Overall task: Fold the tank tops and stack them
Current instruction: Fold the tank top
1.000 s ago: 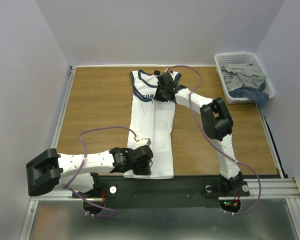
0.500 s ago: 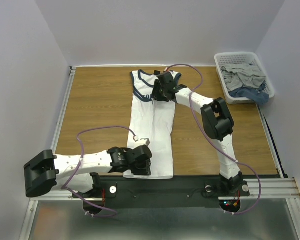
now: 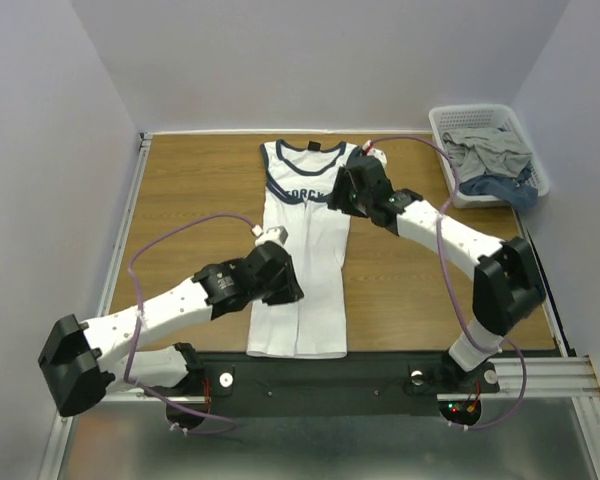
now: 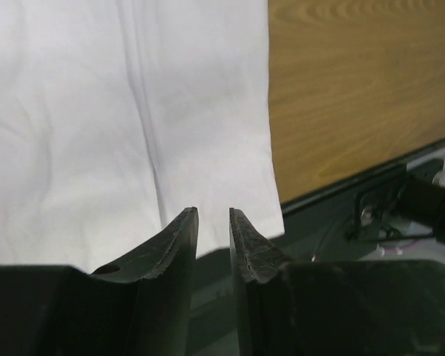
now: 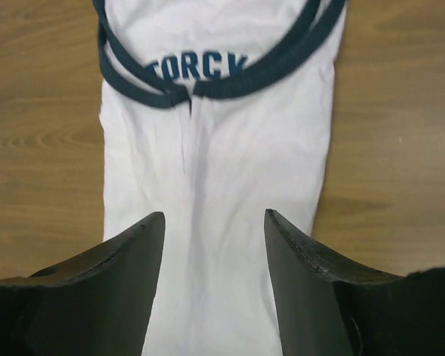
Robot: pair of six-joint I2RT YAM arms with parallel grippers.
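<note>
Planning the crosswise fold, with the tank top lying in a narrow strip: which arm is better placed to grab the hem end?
Probably left. The left gripper hangs open over the tank top near its hem; the right gripper hovers open far off, by the chest print.

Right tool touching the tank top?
Apart. Right wrist view: the right tool hangs open above the tank top; flat cloth shows between its fingers, nothing pinched.

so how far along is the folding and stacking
Done: the white tank top lies folded lengthwise into a narrow strip. In hand: nothing; the left end effector and right end effector are open above it. Left: the crosswise folds, then the garments in the basket, with no stack begun.
</note>
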